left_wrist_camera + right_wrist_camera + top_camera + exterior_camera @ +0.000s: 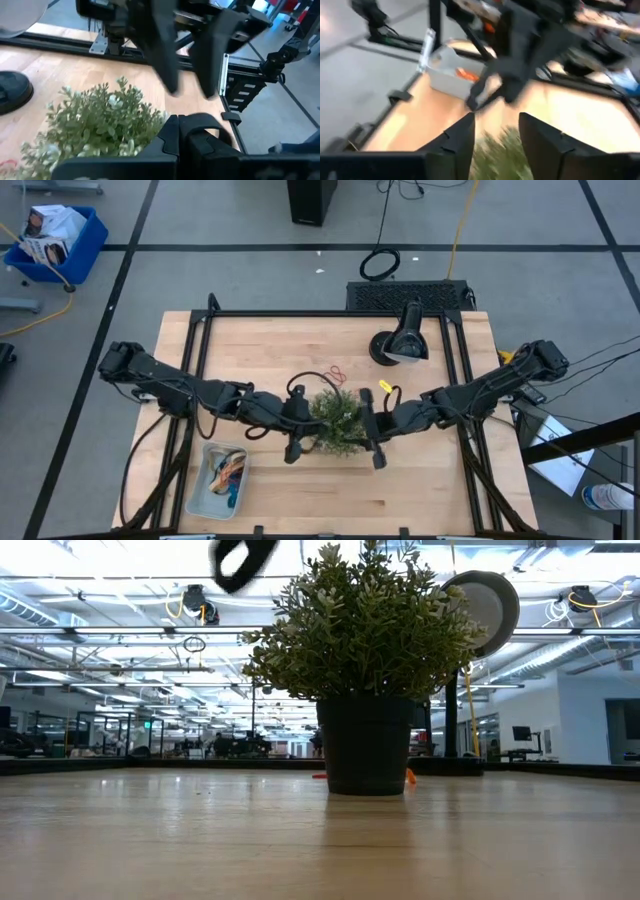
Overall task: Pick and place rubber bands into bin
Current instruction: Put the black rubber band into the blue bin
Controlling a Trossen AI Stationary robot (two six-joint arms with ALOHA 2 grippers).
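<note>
At mid-tabletop [420, 480], on either side of the potted plant [335, 420]: left tool [293, 452] at the plant's left edge, fingers pressed together on a thin rubber band; right tool [377, 455] at the plant's right edge, fingers spread apart and empty.

From above only: bin [200, 498] at the near left corner of the tabletop, well apart from the plant, with a tangle of orange, tan and blue rubber bands [228, 470] inside. Two red loops [335, 374] lying flat just beyond the plant, on its far side. Black lamp-like stand [400, 345] at far right.

From table height: plant [365, 630] in a black pot, filling the centre; slivers of orange at the pot's foot on both sides, too small to identify; no bin visible.

From the left wrist: closed fingers [190, 137] over the foliage [95, 120], the other arm's spread fingers opposite.

From the right wrist: parted fingers [460, 137] above blurred green, and the bin [447, 80] farther off with orange bands [467, 75] showing over its wall.
</note>
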